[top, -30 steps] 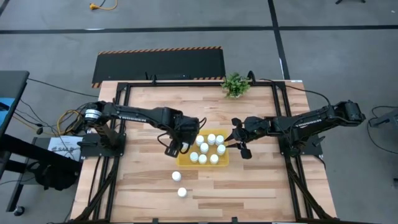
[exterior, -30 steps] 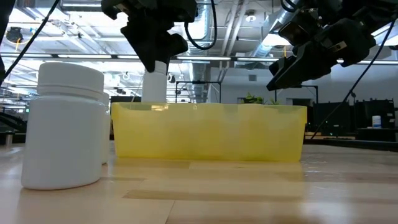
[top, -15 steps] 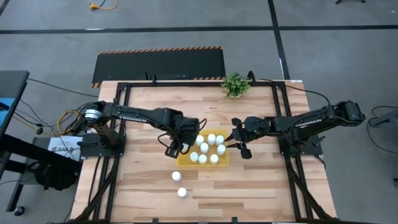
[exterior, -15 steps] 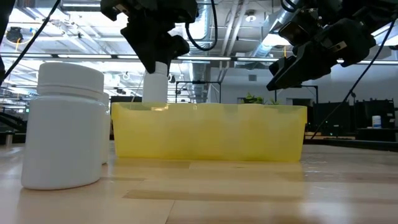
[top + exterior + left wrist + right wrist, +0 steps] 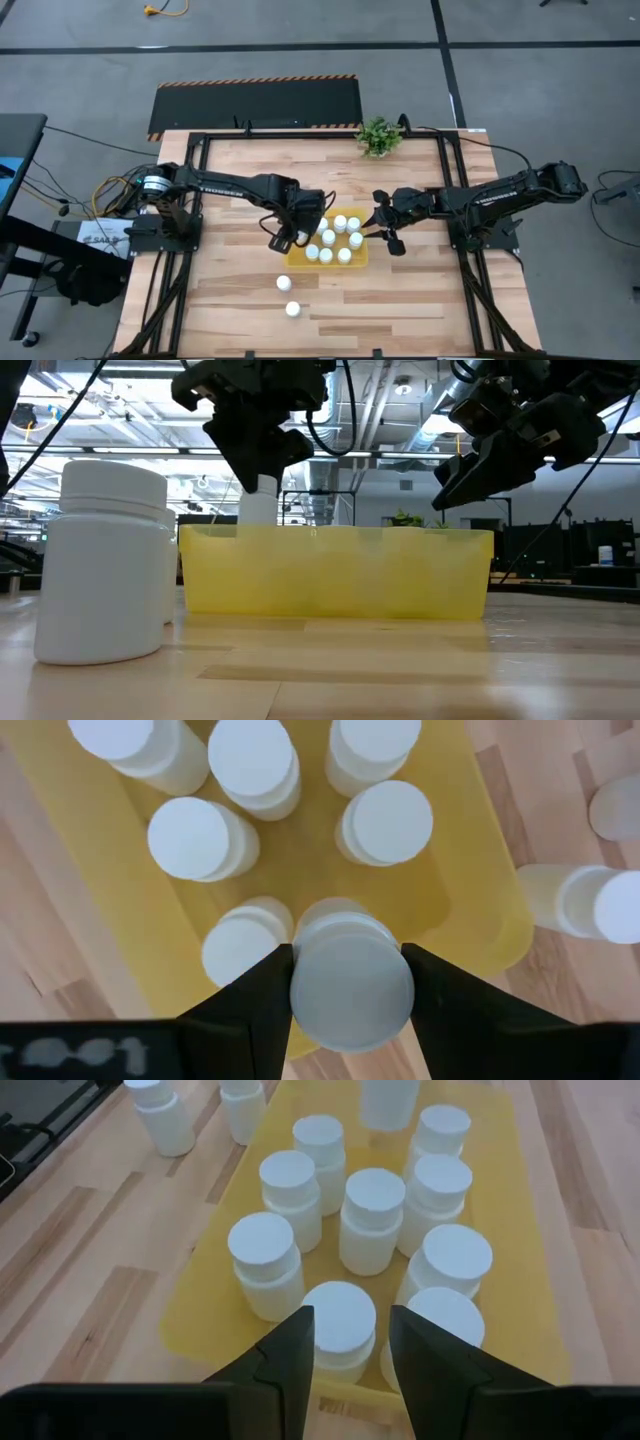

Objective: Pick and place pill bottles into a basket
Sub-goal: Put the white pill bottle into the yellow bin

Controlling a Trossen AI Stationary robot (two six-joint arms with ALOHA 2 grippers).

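Observation:
The yellow tray (image 5: 300, 262) lies mid-table with several white pill bottles (image 5: 340, 238) standing upright in it. My left gripper (image 5: 298, 236) is over the tray's left end, shut on one more bottle (image 5: 352, 982). In the low view that bottle (image 5: 258, 505) dips behind the tray's wall (image 5: 340, 575). My right gripper (image 5: 386, 236) hovers open and empty by the tray's right end, above the standing bottles (image 5: 372, 1220). Two bottles (image 5: 284, 284) (image 5: 292, 309) stand on their bases on the table, nearer than the tray. My left gripper pinches the bottle between its two fingers (image 5: 255, 995), one on each side at the cap end (image 5: 305, 970). The fingers come from above, pointing down. The bottle hangs upright below them, its lower part inside the tray; whether its base rests on the tray floor is hidden.
A small green plant (image 5: 378, 137) stands at the table's far edge, and a black mat with striped edging (image 5: 255, 105) lies beyond it. In the low view one loose bottle (image 5: 105, 560) stands large at the near left. Bare wood lies left, right and near of the tray.
My left gripper has carried its bottle a little toward the table's right edge, over the tray's left end, and down. The bottle stays upright, and its lower part now sits deeper behind the tray's wall.

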